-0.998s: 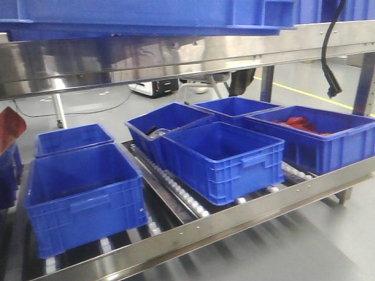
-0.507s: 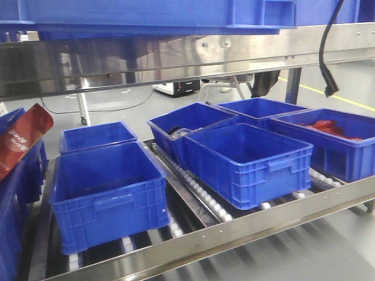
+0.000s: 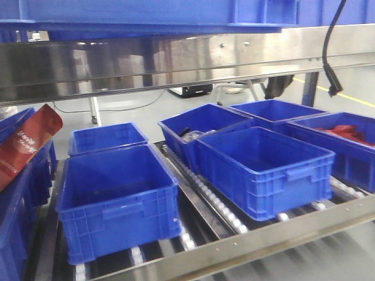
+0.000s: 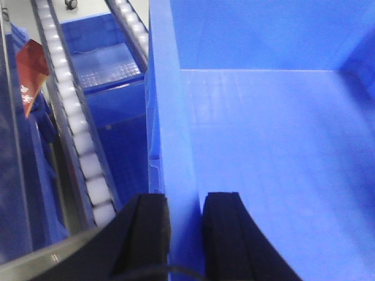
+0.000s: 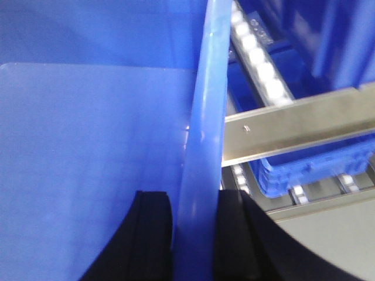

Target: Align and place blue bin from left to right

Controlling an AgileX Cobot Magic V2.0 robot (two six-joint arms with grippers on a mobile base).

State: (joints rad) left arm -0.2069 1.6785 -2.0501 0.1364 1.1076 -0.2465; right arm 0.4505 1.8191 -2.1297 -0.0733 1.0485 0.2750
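The blue bin (image 3: 146, 12) runs across the top of the front view, just above the steel rail (image 3: 176, 55). I can't tell from here whether it rests on anything. Down below, smaller blue crates (image 3: 117, 202) sit on the roller track (image 3: 205, 193), and a red carton (image 3: 26, 143) leans at the far left.

Over to the left wrist. My left gripper (image 4: 186, 202) is clamped on the bin's left wall, with one finger outside and one inside over the bare floor.

Right wrist now, and it's the mirror picture. My right gripper (image 5: 196, 202) is pinched tight on the right wall, with the rail and rollers showing beyond it.

I reckon gripping both end walls is what keeps the bin square. One arm alone would let it swing, and lining it up on the right needs it level.
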